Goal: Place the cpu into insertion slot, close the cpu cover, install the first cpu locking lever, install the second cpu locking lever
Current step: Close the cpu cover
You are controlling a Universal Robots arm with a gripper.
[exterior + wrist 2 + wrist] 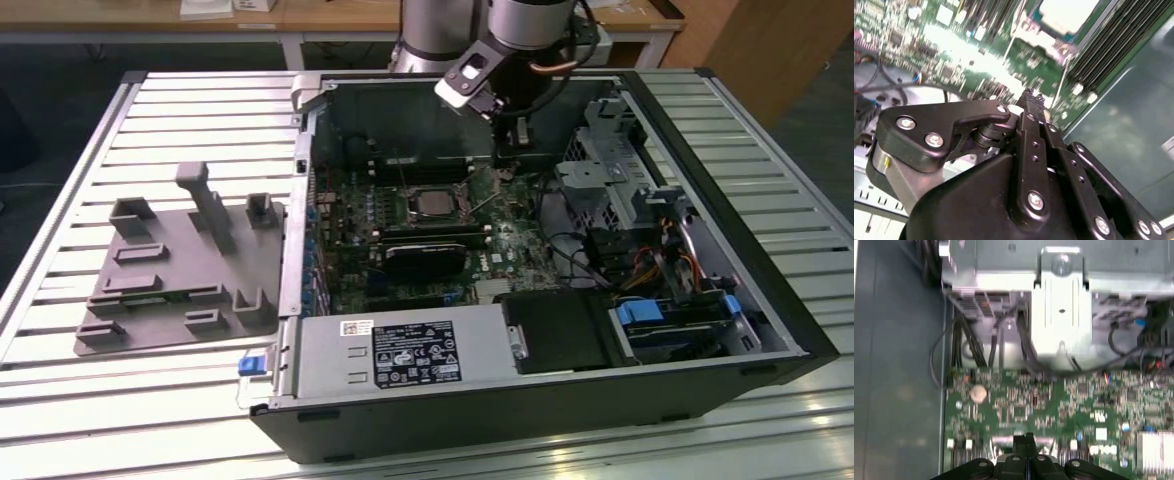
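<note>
Centrally in the exterior view, we are looking down into an open computer case (534,420) lying on a slatted table (80,420), with its green circuit board (514,218) exposed. The gripper (509,165) is hanging inside the case over the board, just to the exterior view's right of the insertion slot (430,203), which is showing a silvery rim around a grey centre. A long black card (430,255) is lying beside the slot on its camera side. A grey moulded tray (160,280) is sitting on the table outside the case, on the exterior view's left.

The wrist views are giving us what the exterior view is not resolving. In the first wrist view the two black fingers (1020,441) are meeting at their tips, leaving no gap and gripping nothing that we can see. Beyond them the board is carrying a round coin cell (978,392), and farther off a pale metal bracket (1061,310) is standing beside black cables (961,347).

In the second wrist view the fingers are again pressing together above the board. Past them a bright pale square is glaring; it is probably the cpu (1069,11) sitting in its slot, though blur is keeping us from certainty.
</note>
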